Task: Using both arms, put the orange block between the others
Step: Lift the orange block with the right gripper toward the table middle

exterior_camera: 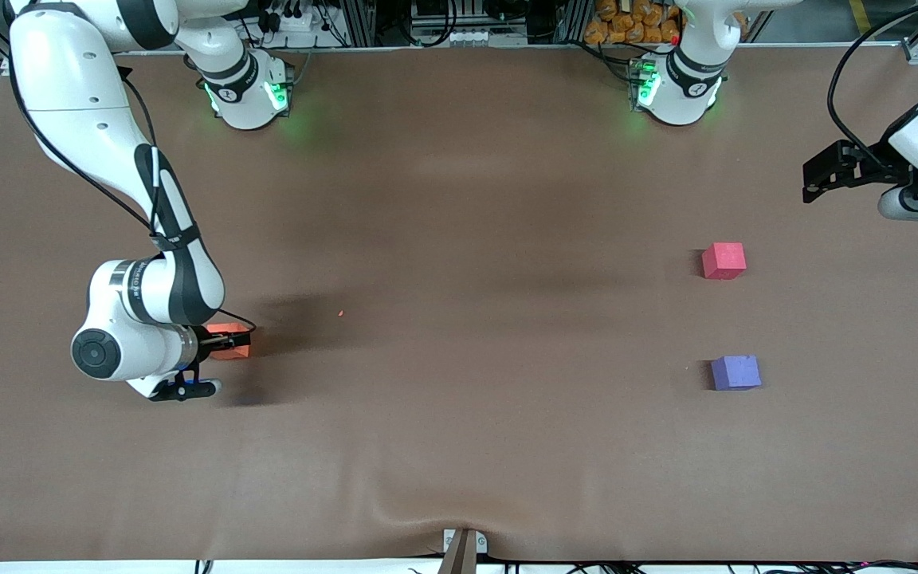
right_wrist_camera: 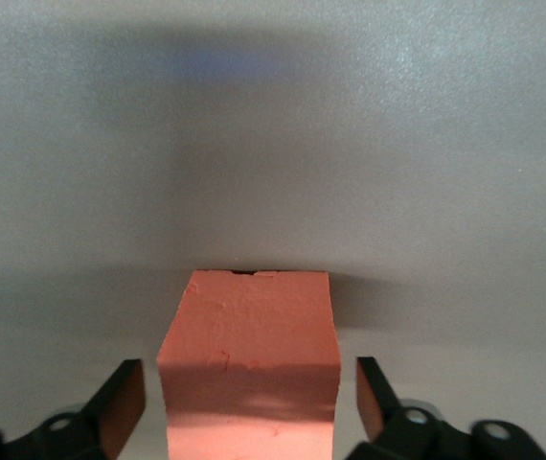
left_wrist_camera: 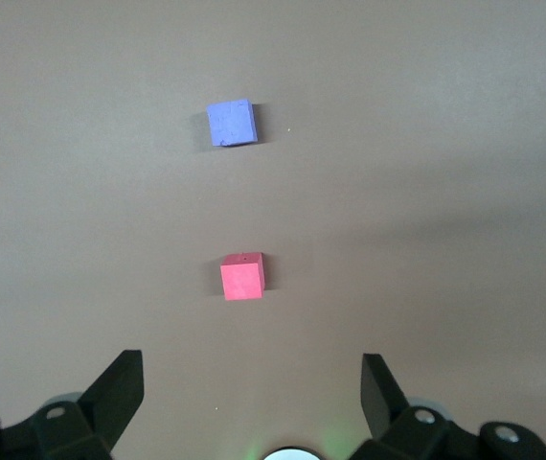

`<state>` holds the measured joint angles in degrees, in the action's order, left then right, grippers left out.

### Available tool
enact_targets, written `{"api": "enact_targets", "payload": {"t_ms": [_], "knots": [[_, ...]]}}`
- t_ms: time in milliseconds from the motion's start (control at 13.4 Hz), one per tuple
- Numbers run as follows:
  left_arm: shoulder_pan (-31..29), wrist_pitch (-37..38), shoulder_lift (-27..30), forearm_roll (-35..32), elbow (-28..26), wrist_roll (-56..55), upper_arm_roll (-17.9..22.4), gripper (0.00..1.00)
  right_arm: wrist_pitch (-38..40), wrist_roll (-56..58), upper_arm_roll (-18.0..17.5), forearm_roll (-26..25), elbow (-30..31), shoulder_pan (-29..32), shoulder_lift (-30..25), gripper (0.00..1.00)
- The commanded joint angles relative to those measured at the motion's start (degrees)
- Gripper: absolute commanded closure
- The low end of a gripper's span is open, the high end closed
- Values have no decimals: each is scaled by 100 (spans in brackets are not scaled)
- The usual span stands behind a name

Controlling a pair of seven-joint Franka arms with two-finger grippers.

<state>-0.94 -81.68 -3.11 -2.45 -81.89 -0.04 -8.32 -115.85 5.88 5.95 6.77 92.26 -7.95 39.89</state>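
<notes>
The orange block [exterior_camera: 229, 341] [right_wrist_camera: 247, 374] rests on the table toward the right arm's end. My right gripper [exterior_camera: 233, 344] [right_wrist_camera: 251, 398] is low around it, open, one finger on each side with a narrow gap to each face. The others lie toward the left arm's end: the pinkish-red cube [exterior_camera: 723, 260] [left_wrist_camera: 242, 278], and the purple-blue cube [exterior_camera: 735, 372] [left_wrist_camera: 231, 123] nearer the front camera. My left gripper [exterior_camera: 811, 180] [left_wrist_camera: 252, 383] waits in the air over the table's edge at that end, open and holding nothing.
Brown cloth [exterior_camera: 459, 239] covers the table. The two green-lit arm bases [exterior_camera: 245, 92] [exterior_camera: 676, 84] stand along its back edge. A small clamp [exterior_camera: 464, 546] sits at the front edge. A tiny red speck [exterior_camera: 340, 313] lies near the orange block.
</notes>
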Motion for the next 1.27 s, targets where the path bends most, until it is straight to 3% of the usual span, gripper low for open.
{"api": "enact_targets", "payload": {"t_ms": [0,149,448,821,1194], "knots": [[-12,82,12,105,24,48,24,0,-104,27,12,88,29,-22,-7,33],[-20,82,12,105,24,65,24,0,-165,27,12,88,2,-48,-7,43],[-20,82,12,105,24,56,24,0,-174,-34,-67,114,-243,-267,-138,45],[-20,82,3,105,24,65,24,0,-183,-165,-76,149,-410,-1400,-271,44],[-20,82,-14,105,15,56,24,0,-201,-1984,-85,834,-639,-2411,-183,45]]}}
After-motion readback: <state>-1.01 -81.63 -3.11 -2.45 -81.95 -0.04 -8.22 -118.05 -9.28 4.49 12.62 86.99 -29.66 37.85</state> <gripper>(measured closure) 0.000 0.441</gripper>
